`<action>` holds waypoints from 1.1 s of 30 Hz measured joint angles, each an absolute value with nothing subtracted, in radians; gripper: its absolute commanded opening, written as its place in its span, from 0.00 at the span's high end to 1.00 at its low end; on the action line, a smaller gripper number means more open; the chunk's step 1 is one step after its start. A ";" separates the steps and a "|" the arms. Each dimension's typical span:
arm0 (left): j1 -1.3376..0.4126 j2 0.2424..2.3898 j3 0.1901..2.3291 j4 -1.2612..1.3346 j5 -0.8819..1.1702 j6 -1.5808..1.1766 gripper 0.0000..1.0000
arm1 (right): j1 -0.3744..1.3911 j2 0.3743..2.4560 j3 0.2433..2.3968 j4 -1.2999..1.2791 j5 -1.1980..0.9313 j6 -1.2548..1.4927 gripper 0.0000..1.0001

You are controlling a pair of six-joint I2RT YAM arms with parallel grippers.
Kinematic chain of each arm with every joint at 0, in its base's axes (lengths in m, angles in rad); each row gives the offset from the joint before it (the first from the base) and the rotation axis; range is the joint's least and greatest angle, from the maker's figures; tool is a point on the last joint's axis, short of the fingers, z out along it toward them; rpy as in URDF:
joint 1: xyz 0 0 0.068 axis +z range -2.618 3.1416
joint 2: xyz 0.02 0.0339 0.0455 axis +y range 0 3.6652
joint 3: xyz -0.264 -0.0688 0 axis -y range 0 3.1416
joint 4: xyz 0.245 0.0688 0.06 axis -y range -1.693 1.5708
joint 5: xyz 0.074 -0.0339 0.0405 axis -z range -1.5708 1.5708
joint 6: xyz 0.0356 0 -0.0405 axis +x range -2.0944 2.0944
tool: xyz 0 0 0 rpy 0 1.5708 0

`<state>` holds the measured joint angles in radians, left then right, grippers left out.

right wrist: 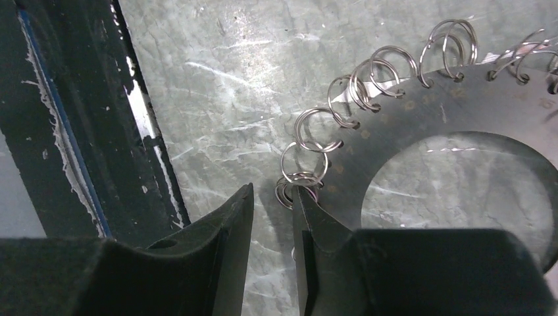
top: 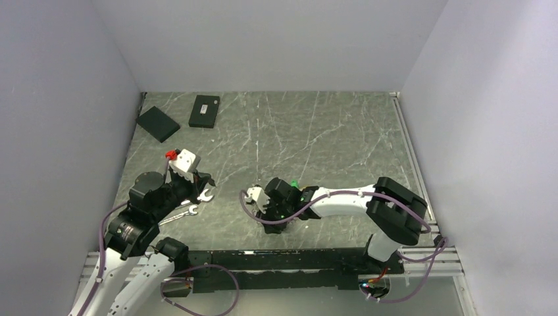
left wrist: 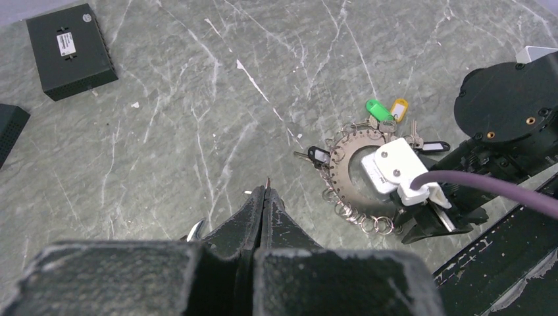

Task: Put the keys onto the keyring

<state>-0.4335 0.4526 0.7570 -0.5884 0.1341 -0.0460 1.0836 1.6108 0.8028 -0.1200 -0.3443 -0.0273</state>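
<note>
The keyring (left wrist: 342, 164) is a flat grey metal ring with punched holes and several small split rings (right wrist: 316, 128) along its edge; it lies flat on the table. Keys (left wrist: 413, 137) with green (left wrist: 378, 108), yellow and black tags cluster at its far side. My right gripper (right wrist: 273, 189) hovers over the ring's near edge, jaws a little apart, its right fingertip (right wrist: 304, 204) touching the lowest split ring. My left gripper (left wrist: 266, 189) is left of the ring, shut, with a thin metal sliver (left wrist: 266, 180) poking out between its tips. From above, the right gripper (top: 271, 217) covers most of the ring.
Two silver wrenches (top: 191, 210) lie under the left gripper (top: 206, 179). Two flat black boxes (top: 158, 123) (top: 204, 110) sit at the far left. A black rail (right wrist: 59, 131) runs along the near table edge, just beside the right fingers.
</note>
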 measured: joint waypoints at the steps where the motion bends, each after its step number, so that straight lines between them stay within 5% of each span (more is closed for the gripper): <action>1: -0.434 0.452 0.757 -0.588 0.134 -0.046 1.00 | 1.086 1.618 0.803 -0.121 -0.344 -0.031 0.68; 6: -0.434 0.452 0.757 -0.588 0.134 -0.046 1.00 | 1.099 1.627 0.805 -0.120 -0.339 -0.051 0.70; 11: -0.434 0.452 0.757 -0.588 0.134 -0.046 1.00 | 1.123 1.633 0.808 -0.117 -0.302 -0.071 1.00; 20: -0.434 0.453 0.757 -0.588 0.134 -0.046 1.00 | 1.118 1.507 0.809 -0.158 -0.305 -0.067 1.00; 26: -0.434 0.452 0.757 -0.587 0.155 -0.046 1.00 | 1.017 1.253 0.823 -0.147 -0.465 -0.043 1.00; 33: -0.434 0.451 0.752 -0.554 0.327 -0.045 1.00 | 0.915 1.203 0.823 -0.084 -0.665 0.022 1.00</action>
